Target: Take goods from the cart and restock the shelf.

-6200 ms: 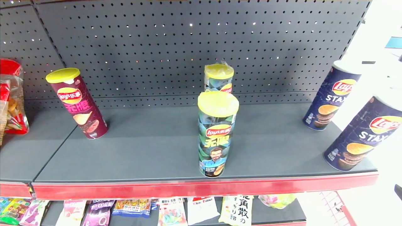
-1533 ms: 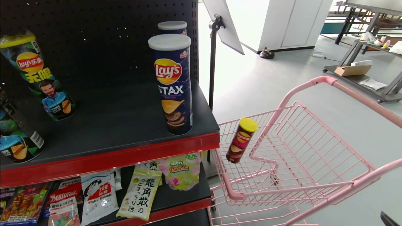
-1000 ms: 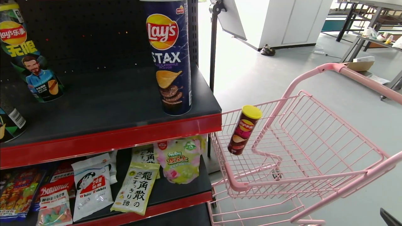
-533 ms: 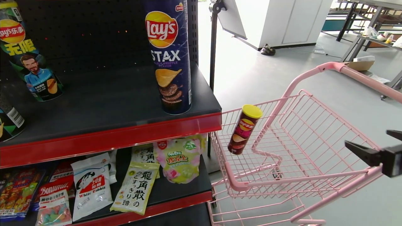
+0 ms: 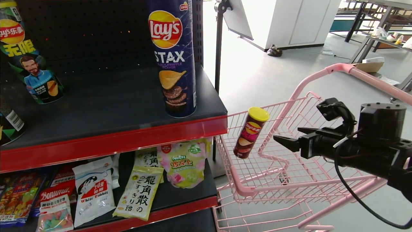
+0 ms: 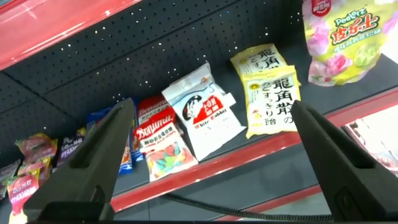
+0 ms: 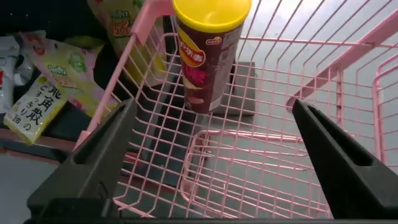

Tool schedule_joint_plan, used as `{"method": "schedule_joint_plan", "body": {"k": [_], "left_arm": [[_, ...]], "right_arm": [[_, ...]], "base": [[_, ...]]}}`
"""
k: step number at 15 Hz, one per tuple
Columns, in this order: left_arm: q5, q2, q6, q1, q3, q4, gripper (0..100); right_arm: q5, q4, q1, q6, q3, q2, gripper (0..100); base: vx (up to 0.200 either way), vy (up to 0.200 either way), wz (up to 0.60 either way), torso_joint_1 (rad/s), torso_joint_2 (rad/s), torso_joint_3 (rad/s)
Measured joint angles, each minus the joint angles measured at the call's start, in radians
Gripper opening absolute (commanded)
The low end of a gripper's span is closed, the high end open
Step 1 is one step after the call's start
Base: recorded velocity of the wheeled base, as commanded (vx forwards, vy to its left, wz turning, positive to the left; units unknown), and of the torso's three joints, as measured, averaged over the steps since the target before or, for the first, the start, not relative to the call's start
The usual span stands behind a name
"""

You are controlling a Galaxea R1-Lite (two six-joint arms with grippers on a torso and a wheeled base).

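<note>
Right gripper (image 5: 286,133): positioned above the cart (image 5: 244,190) basket, jaws spread wide, holding nothing. Maroon chip can (image 5: 250,132) with yellow lid: inside the cart, at the basket end beside the shelf (image 5: 112,141), just ahead of the right gripper and apart from it. Left gripper (image 6: 211,104): jaws wide apart, empty, facing the snack bags (image 6: 205,112) on the lower tier beside the cart. Blue chip can (image 5: 173,61): upright on the upper tier, at the end nearest the cart.

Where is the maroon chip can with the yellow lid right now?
Head view, right of centre: the maroon chip can stands in the pink cart, at the corner beside the shelf, with the open right gripper just to its right.
</note>
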Motion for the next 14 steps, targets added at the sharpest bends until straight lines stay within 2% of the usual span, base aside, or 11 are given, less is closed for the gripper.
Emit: {"method": "schedule_joint_plan", "body": {"k": [4, 7, 14], "left_arm": [[0.004, 0.005, 0.0, 0.001, 0.006, 0.0, 100], [0.005, 0.014, 0.0, 0.001, 0.013, 0.0, 100], [0.005, 0.029, 0.001, 0.001, 0.017, 0.0, 100]], "right_arm": [[0.048, -0.187, -0.001, 0.002, -0.026, 0.169, 100], [0.205, -0.191, -0.034, 0.001, -0.081, 0.269, 100], [0.316, -0.189, -0.106, -0.001, -0.267, 0.445, 100]], "base": [[0.0, 0.0, 0.0, 0.0, 0.0, 0.0], [0.0, 0.0, 0.0, 0.0, 0.0, 0.0], [0.0, 0.0, 0.0, 0.0, 0.0, 0.0]]}}
